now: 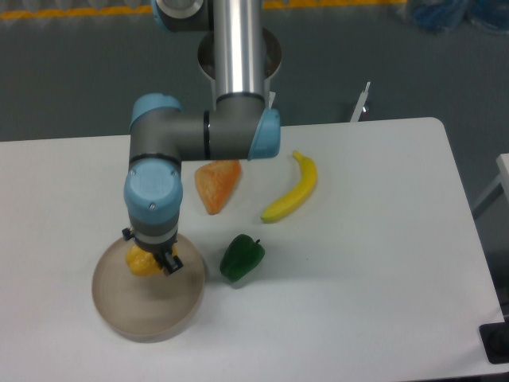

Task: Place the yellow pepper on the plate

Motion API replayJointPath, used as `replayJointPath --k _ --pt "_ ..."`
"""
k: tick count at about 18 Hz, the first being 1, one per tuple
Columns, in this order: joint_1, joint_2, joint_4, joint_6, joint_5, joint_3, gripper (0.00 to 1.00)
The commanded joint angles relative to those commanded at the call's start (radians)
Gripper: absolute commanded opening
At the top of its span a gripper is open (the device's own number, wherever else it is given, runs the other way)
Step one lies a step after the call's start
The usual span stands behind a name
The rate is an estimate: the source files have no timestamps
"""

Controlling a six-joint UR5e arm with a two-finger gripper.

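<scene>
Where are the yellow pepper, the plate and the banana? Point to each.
yellow pepper (141, 263): fixed camera, visible lower left side.
plate (151, 318): fixed camera, bare front floor.
banana (293, 199): fixed camera, mid-body.

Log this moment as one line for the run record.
stage: placing | pepper: over plate, under gripper | fingers: state unclear | contact with plate: cannot tell | nearby: green pepper, banana

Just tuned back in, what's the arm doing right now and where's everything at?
The arm is reaching down over the plate with its tool at the yellow pepper, which sits over the plate's far side. The wrist hides most of the tool, so I can't tell whether the grip is closed or already released. On the table beside it lie the green pepper, a banana and an orange wedge-shaped piece, all off the plate.
</scene>
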Motion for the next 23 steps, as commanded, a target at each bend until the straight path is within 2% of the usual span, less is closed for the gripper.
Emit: replayJointPath --k 1,2,3,5,8,13,16,20,23 --pt "0.0 -0.002 0.002 0.0 0.0 -0.008 0.18" --pt "-0.003 0.001 0.003 0.003 0.002 -0.018 0.36" --pt "-0.002 0.002 0.009 0.011 0.003 -0.018 0.47" --pt "-0.002 0.008 0.014 0.006 0.008 -0.018 1.0" --pt "0.0 0.032 0.005 0.002 0.058 -0.015 1.0" --pt "0.012 0.061 0.005 0.002 0.064 -0.003 1.0" --pt "0.084 0.104 0.002 0.015 0.063 -0.002 1.0" --pt "0.188 0.13 0.006 0.02 0.063 0.0 1.0" --pt "0.314 0.156 0.011 0.133 0.063 0.002 1.0"
